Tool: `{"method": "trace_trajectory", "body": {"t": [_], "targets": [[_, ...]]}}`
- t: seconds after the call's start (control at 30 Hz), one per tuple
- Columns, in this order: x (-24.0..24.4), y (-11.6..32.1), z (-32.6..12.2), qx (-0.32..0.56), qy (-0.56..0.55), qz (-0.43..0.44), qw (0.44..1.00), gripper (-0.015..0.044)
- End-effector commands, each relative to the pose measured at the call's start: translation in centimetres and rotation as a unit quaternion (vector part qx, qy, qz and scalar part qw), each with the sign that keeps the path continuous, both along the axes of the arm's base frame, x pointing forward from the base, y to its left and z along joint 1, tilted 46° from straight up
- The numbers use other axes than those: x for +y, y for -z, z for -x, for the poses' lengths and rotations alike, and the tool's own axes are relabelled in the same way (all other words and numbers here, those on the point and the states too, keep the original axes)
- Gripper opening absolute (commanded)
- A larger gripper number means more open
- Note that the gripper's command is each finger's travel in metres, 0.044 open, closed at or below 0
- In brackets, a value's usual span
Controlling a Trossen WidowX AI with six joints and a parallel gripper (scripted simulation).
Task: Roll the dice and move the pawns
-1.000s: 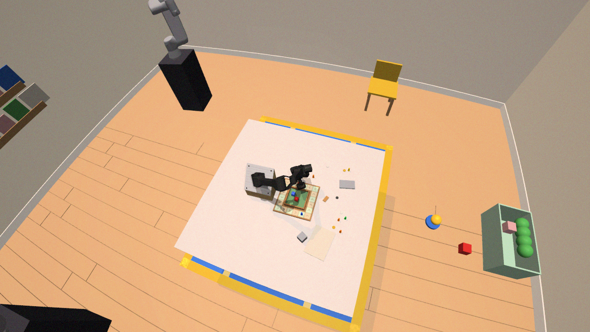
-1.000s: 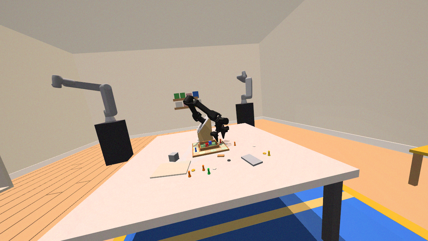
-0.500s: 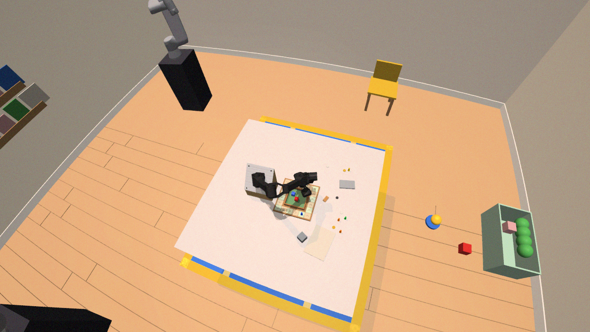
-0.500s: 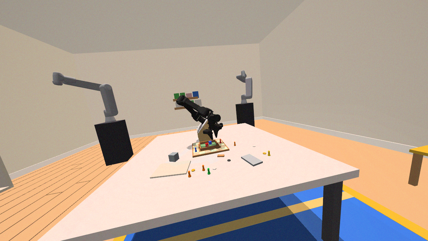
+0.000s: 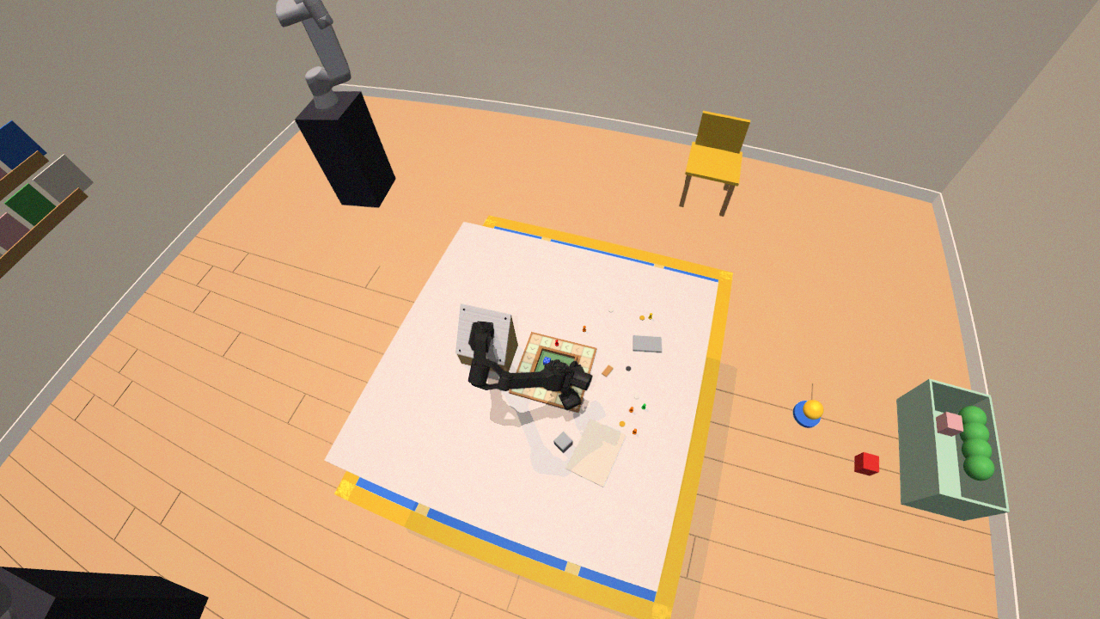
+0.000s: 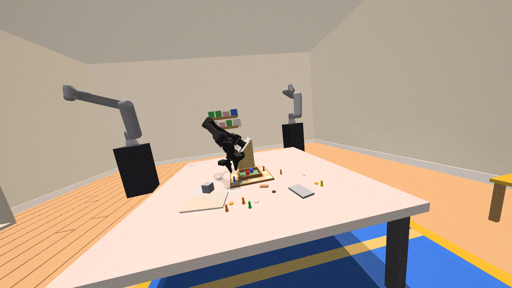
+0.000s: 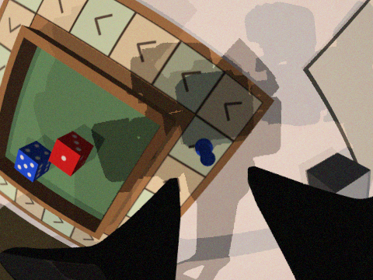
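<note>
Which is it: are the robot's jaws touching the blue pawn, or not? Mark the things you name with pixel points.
Apart. The wrist view shows board between the blue pawn (image 5: 581,395) (image 6: 234,178) (image 7: 204,152) and both dark tips of the open jaws.

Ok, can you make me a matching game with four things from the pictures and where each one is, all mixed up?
Things
1. red die
2. blue pawn
3. green pawn
4. grey cube

Places
A. off the board, next to an orange pawn
B. near the cream sheet
C. inside the tray
D. on an arrow square of the board

Right pairs: 1-C, 2-D, 3-A, 4-B
</note>
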State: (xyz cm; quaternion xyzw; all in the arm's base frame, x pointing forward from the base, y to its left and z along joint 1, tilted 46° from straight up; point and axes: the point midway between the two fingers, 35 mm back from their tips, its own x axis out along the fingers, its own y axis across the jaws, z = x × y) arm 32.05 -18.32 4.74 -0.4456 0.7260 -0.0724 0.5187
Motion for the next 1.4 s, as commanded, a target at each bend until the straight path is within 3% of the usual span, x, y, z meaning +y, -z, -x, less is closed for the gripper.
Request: {"method": "trace_trajectory", "body": {"t": [0.0,1.13,1.37], "targets": [[-0.4,-0.1,0.2,0.007,-0.002,0.000,1.000,0.0200],[-4.4,3.6,0.6,0.007,-0.002,0.001,1.000,0.0200],[-4.4,3.6,0.6,0.007,-0.002,0.001,1.000,0.0036]]}}
